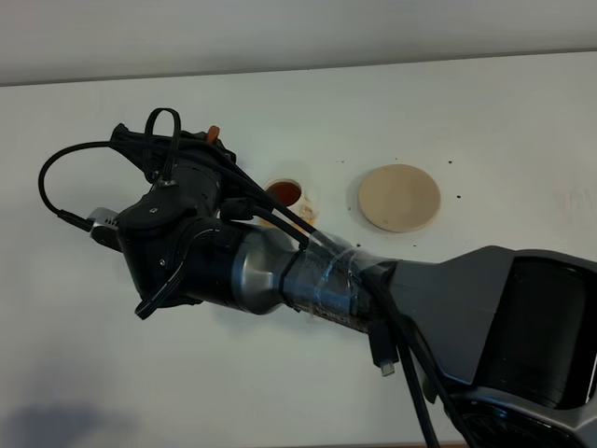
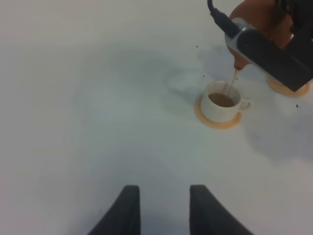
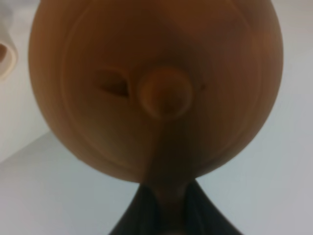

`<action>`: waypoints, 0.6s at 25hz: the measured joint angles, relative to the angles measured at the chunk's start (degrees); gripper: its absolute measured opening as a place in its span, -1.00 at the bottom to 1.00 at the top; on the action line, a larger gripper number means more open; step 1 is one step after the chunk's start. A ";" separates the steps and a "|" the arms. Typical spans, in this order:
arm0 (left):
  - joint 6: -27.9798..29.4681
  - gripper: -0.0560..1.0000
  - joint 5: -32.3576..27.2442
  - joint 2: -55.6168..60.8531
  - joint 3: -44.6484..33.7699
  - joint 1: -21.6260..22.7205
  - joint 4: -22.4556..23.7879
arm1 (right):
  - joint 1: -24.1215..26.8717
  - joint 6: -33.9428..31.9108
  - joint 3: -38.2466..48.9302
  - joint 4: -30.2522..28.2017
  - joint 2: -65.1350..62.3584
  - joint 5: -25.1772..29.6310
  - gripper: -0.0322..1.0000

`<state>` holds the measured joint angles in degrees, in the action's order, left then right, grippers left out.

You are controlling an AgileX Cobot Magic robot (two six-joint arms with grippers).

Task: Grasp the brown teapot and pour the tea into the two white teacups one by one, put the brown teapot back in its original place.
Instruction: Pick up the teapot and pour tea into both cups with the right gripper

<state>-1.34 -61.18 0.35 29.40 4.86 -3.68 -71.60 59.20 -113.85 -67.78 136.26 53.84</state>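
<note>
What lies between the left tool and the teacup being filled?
Only bare white table; the left wrist view shows nothing between the left tool and the teacup on its orange coaster.

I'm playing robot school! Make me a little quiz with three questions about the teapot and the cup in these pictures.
1. True or false: tea is streaming from the brown teapot into a white teacup.
2. The coaster under that teacup is: A) blue, B) orange, C) green.
3. Which gripper holds the teapot?
Key: 1 true. 2 B. 3 the right gripper.
</note>
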 joint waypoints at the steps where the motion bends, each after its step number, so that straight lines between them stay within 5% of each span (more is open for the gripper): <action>1: 0.00 -0.42 0.00 0.00 0.00 0.00 0.00 | 0.00 0.00 0.00 -0.05 0.04 0.00 -0.77; 15: 0.00 -0.42 0.00 0.00 0.00 0.00 0.00 | -0.13 0.44 0.00 0.01 0.21 0.00 -0.77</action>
<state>-1.34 -61.18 0.35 29.40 4.86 -3.68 -71.73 59.63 -113.85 -67.77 136.48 53.84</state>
